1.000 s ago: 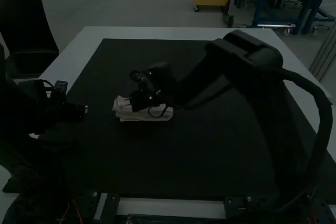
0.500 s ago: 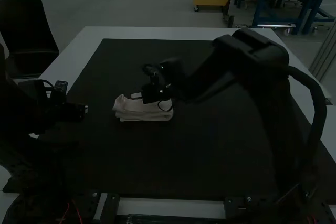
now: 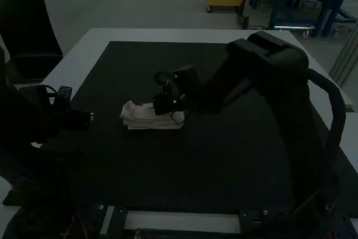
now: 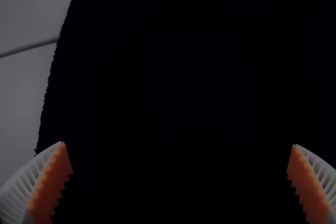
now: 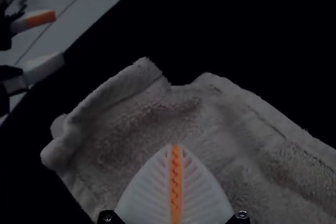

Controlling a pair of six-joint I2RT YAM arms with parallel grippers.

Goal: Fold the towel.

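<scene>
I'm drawing my right gripper (image 5: 175, 146) back toward my right side, and over the last second this is uncovering more of the towel (image 3: 137, 119). I'm keeping its fingers pressed together, pad against pad, with no cloth showing between them; whether their tips are touching the pile beneath, I can't tell. The towel is lying on the dark mat (image 3: 168, 172), in front of my arms and a little toward my left, already gathered into a compact, layered strip. Its outline is staying much the same as I'm shifting, so I'm not dragging it along. One end is still looking rumpled, with a raised, uneven edge, and the top layer is sagging in soft creases. My left gripper (image 4: 178, 144) is waiting off to the towel's left, spread wide and holding nothing, unmoved through these instants. I'm judging that the main folding is nearing its end, and that I'm either smoothing the top or backing off, with that uneven end perhaps still wanting a tidy
</scene>
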